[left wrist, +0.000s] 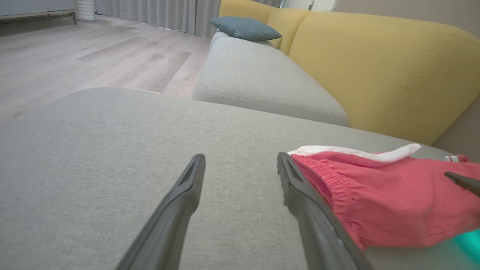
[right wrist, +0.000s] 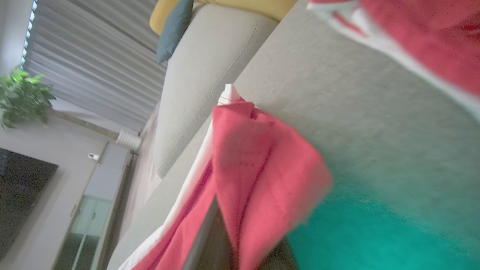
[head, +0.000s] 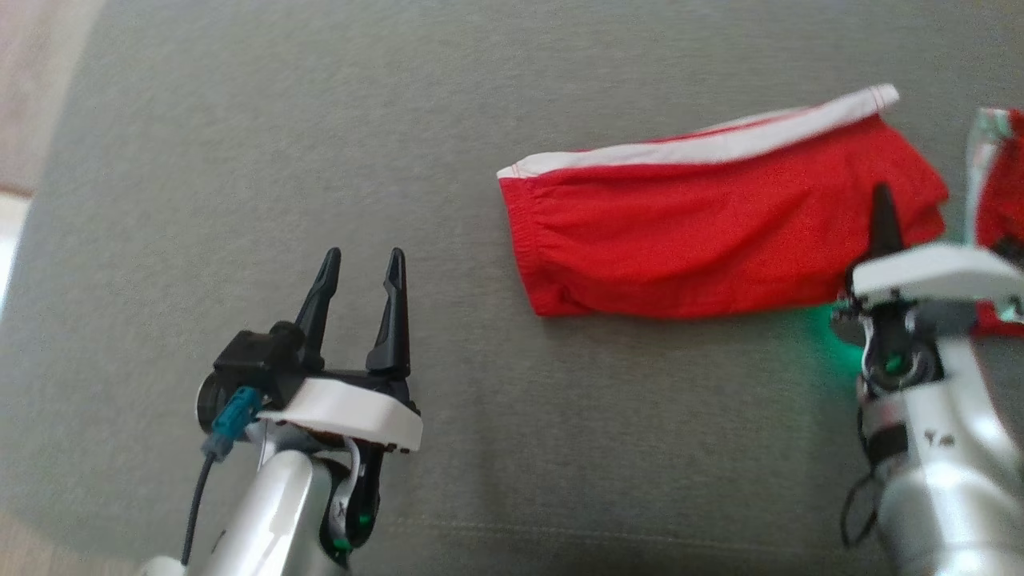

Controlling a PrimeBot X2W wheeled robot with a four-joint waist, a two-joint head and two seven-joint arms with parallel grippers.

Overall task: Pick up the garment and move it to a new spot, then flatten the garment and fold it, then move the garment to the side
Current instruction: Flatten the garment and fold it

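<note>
So the red garment [head: 704, 232] lies fairly flat on the grey seat [head: 240, 160]. Its long axis runs left-right across the head view, with the white band along the far edge. The right gripper [head: 884, 212] is right on its right end, fingers pinched together on a fold of the cloth. In the right wrist view the red stuff is bunched up over the fingers.

The left gripper [head: 360, 280] is spread wide and holding nothing, parked well off to the left of the garment's left end with bare seat between them. So the right arm is clearly the one to carry it, imo.

One thing to watch: another red-and-white piece [head: 1000, 160] sits just beside the right gripper. The yellow backrest [left wrist: 375, 67] and a blue pillow [left wrist: 245, 28] are well away, so nothing seems to block a move leftward.
</note>
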